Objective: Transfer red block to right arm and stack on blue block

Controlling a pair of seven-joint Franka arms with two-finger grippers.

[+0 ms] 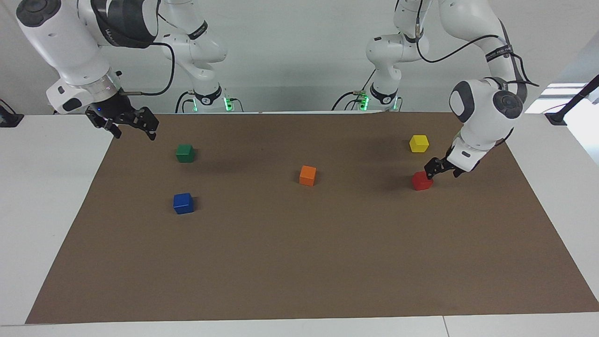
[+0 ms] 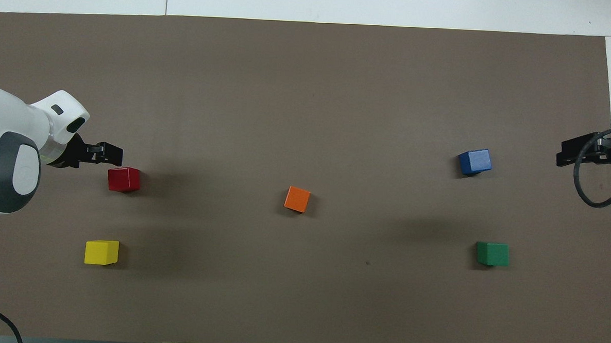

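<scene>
- Now the left gripper is low over the brown mat, just beside the red block, on the side toward the left arm's end of the counter.
- Its jaws stand wide and hold nothing; whether a fingertip already touches the block, I cannot tell from these views.
- From overhead, the left gripper is at the corner of the red block, not around it.
- The red block sits flat on the mat, farther from the robots than the yellow block.
- The blue block sits toward the right arm's end, farther from the robots than the green block, and well apart from the red one.
- The orange block lies between the two pairs, about in the middle of the mat.
- The right gripper waits in the air over the mat's edge at the right arm's end, nearest the blue block; its jaws are wide and empty.
</scene>
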